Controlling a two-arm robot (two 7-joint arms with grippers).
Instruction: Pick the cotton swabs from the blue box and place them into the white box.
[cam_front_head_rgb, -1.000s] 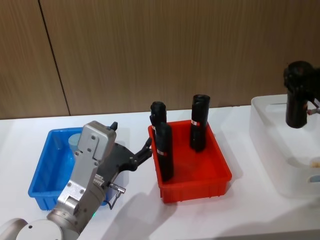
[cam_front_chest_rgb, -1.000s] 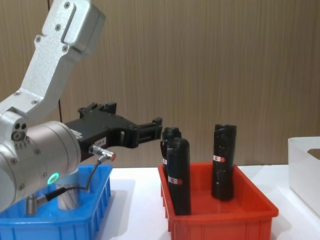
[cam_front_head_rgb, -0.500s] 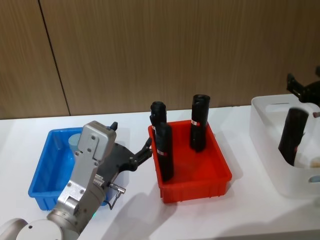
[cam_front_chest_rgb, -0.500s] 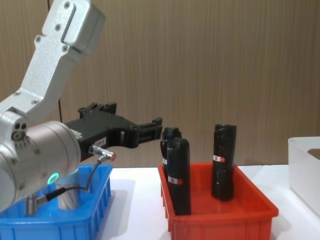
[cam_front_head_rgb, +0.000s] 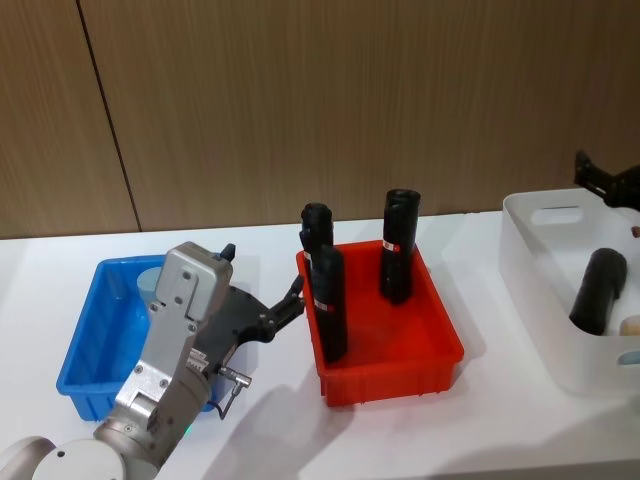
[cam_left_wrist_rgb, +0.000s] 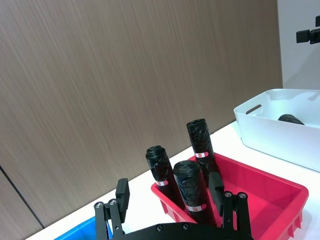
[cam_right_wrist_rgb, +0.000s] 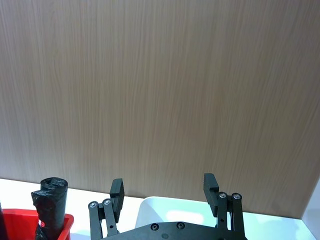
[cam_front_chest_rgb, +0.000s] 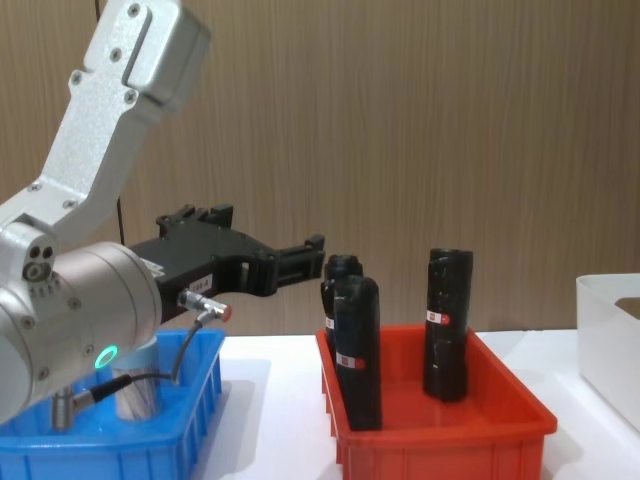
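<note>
Near left, left gripper (cam_front_chest_rgb: 300, 262): it hovers between the blue box (cam_front_head_rgb: 85, 345) and the red bin (cam_front_head_rgb: 400, 350), fingers spread wide, holding nothing, as before.
Blue box, near left: one of the cotton swabs (cam_front_head_rgb: 150, 283) stands at its far side, partly hidden by the arm.
Red bin, middle: three black cylinders (cam_front_head_rgb: 397, 245) stand upright.
White box (cam_front_head_rgb: 540, 290), right: one black cylinder (cam_front_head_rgb: 598, 290), half a second ago in the air, now lies inside.
Right gripper (cam_right_wrist_rgb: 165, 192), far right: wide, empty, above the white box.
Meaning: the wrong thing went in; the swab is not yet moved.
</note>
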